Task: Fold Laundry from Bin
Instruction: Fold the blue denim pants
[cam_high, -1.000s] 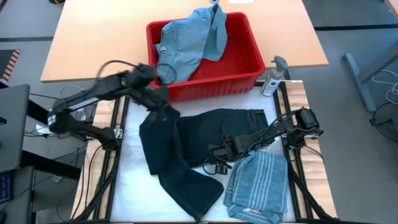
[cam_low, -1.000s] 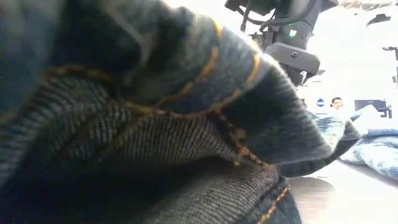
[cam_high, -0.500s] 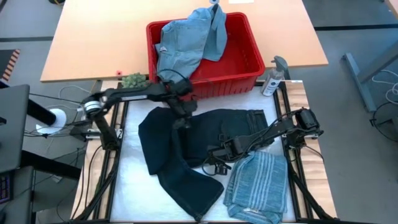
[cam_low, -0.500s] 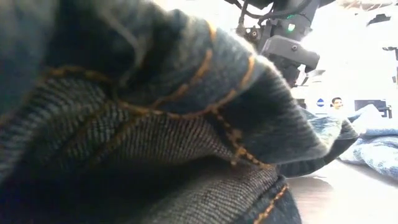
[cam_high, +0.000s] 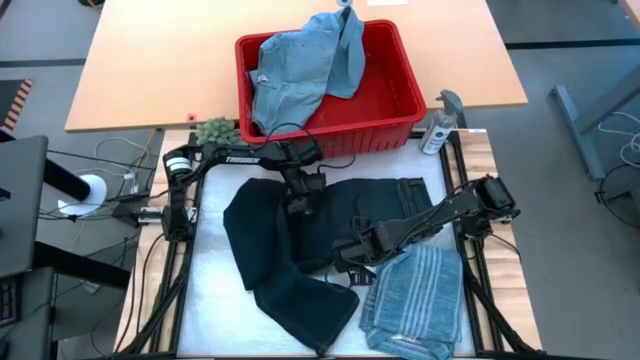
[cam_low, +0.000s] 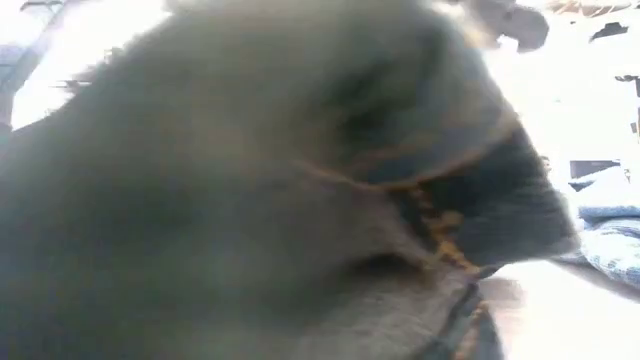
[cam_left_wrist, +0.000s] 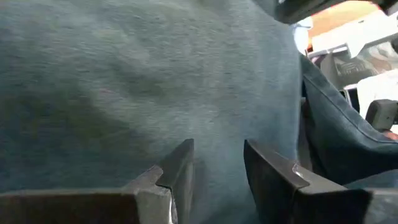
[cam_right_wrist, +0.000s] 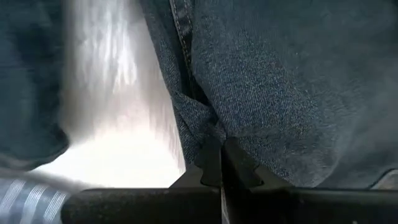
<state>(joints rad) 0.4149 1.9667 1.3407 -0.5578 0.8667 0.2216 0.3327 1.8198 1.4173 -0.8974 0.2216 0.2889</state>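
Dark navy trousers (cam_high: 375, 205) lie spread on the white mat, one leg folded toward the near edge. They fill the low view (cam_low: 250, 200) as a blur. My left gripper (cam_high: 298, 200) reaches in from the left and stands open over the trousers' middle (cam_left_wrist: 124, 81). My right gripper (cam_high: 347, 260) is shut on the trousers' near edge. A folded blue-grey striped towel (cam_high: 415, 295) lies at the near right. The red bin (cam_high: 350, 140) at the far side holds light blue denim pieces (cam_high: 300, 70). My left gripper (cam_left_wrist: 217, 171) has its fingers low over the dark cloth with a gap between them; whether they touch it, I cannot tell. My right gripper pinches a bunched fold of the trousers beside a stitched seam (cam_right_wrist: 202, 121) between its two shut fingers. It comes from above, slanting in from the table's right. The cloth around the fold rises to the fingers, and the rest lies on the mat.
A spray bottle (cam_high: 440, 125) stands right of the bin. A small green thing (cam_high: 213, 130) sits left of it. Black frame rails (cam_high: 190, 250) run along both sides of the mat. Bare white mat (cam_high: 215, 310) shows at the near left.
My left gripper has come down and toward the table's right, from beside the bin's near left corner to low over the trousers' middle, tipping further downward. My right gripper has risen a little with its fold, and the cloth now fills the low view.
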